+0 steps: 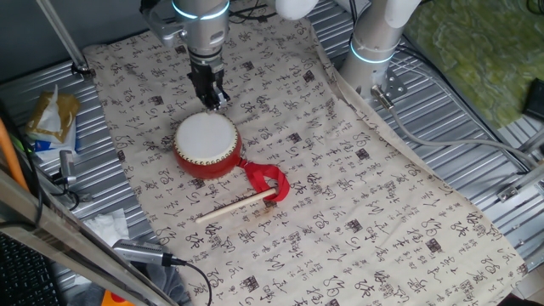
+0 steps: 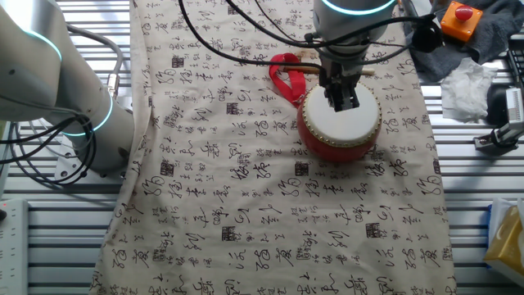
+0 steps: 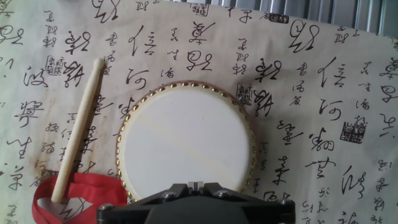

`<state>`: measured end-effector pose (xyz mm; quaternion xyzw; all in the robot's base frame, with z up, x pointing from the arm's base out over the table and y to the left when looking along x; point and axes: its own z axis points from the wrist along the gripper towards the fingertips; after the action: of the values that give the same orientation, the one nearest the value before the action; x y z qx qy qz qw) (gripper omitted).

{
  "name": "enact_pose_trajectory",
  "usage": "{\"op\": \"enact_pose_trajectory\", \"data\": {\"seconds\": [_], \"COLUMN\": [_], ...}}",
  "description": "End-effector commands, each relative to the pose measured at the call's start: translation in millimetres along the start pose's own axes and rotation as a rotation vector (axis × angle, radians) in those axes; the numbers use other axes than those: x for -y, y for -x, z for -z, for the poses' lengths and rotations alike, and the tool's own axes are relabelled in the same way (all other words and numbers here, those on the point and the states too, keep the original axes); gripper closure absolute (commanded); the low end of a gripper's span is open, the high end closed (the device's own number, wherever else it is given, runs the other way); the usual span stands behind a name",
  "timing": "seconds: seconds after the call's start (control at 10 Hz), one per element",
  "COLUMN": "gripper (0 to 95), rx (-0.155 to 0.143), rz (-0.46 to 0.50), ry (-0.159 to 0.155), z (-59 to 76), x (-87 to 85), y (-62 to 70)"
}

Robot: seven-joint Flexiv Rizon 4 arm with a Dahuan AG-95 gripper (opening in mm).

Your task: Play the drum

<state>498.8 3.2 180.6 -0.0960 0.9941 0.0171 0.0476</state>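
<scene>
A small, squat round drum with a red barrel body, a flat white skin and a rim of brass-coloured studs sits on a beige cloth printed with black calligraphy, spread over the ribbed metal desk. The black two-finger gripper on the silver arm hangs directly above the skin; from the other fixed view its fingers appear drawn close together with nothing between them, and whether the tips touch the skin cannot be told. A red ribbon loop trails from the drum's side, and a thin pale wooden stick lies flat on the cloth with one end resting across the ribbon, just beside the drum. In the hand view the white skin fills the centre of the frame, the stick lying to its left. A crumpled white tissue rests near the cloth's edge.
</scene>
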Motion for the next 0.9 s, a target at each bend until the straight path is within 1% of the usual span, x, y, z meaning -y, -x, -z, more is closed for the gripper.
{"op": "enact_pose_trajectory", "data": {"seconds": [0.1, 0.4, 0.8, 0.9], "gripper": [95.0, 95.0, 95.0, 76.0], "rx": [-0.001, 0.000, 0.000, 0.002], "rz": [-0.003, -0.009, -0.027, -0.024], "ry": [0.000, 0.000, -0.002, 0.000], "z": [0.4, 1.8, -0.2, -0.4], "x": [-0.1, -1.6, -8.0, -8.5], "y": [-0.3, 0.2, 4.5, 4.9]}}
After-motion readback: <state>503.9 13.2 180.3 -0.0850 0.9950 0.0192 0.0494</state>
